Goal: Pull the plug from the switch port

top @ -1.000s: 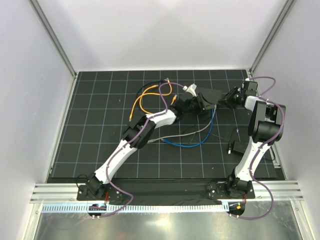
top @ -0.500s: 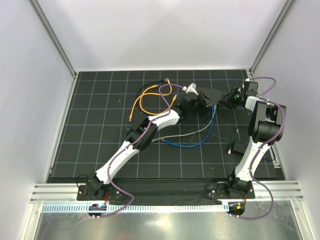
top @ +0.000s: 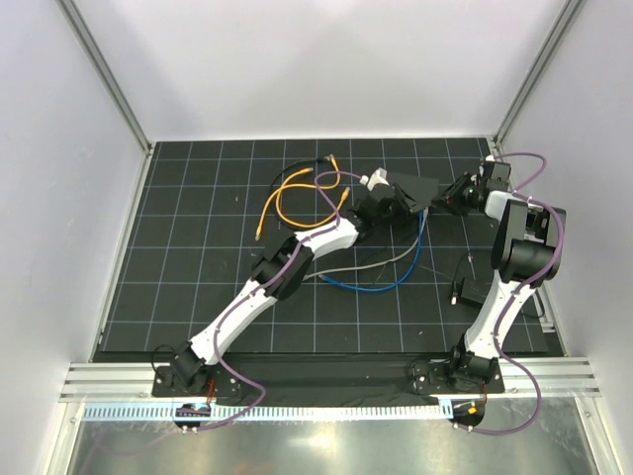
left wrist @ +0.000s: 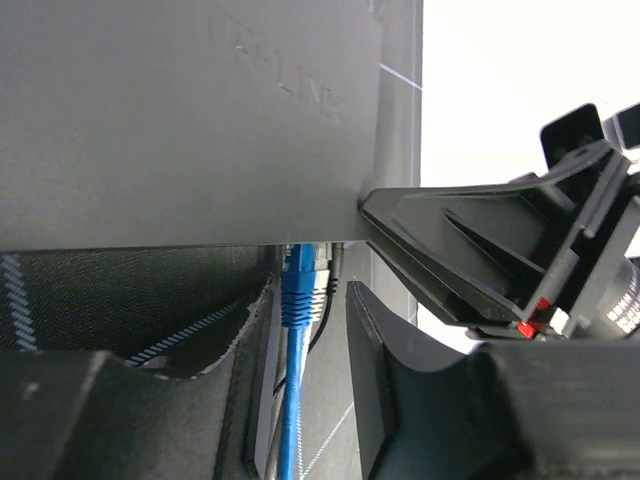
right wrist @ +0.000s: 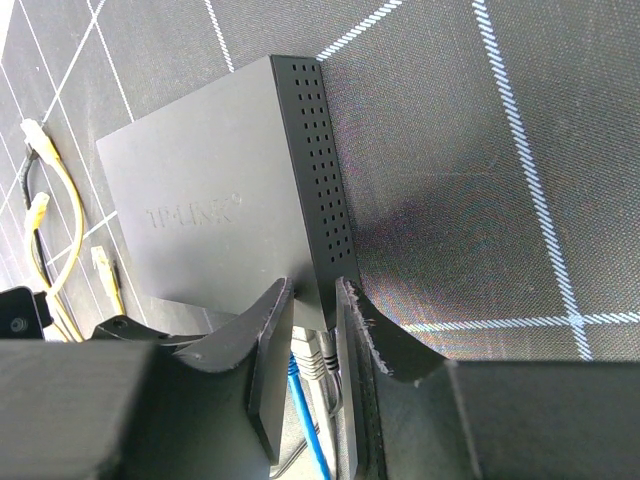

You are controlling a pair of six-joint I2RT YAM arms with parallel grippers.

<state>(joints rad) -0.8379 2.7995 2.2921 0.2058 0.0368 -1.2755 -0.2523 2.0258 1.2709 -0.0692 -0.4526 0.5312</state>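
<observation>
Switch (top: 413,186): flat black box at the far middle of the counter (top: 198,297), between the two hands. Embossed lettering on its top face. In the top view it looks tilted, one end raised; how far it is off the surface I cannot tell.
Right hand (right wrist: 315,290): closed on the switch, its two fingers pinching the thin edge at the corner below the vented side.
Left hand (left wrist: 308,292): jaws apart, one finger on each side of the blue plug. A gap shows between the plug and the right-side finger (left wrist: 375,380); no contact visible there.
Blue plug (left wrist: 300,278): seated in a port on the switch's long edge, its cable running down between the left hand's fingers.
Grey plug (right wrist: 316,355): just beside the blue one, on the same edge.
Blue cable (top: 396,282): loops back over the counter toward the arm bases.
Grey cable (top: 371,263): lies near the blue loop.
Yellow cable (top: 287,203): loose coil left of the switch, free ends on the counter.
Black cable (top: 287,178): curls through the yellow coil.
</observation>
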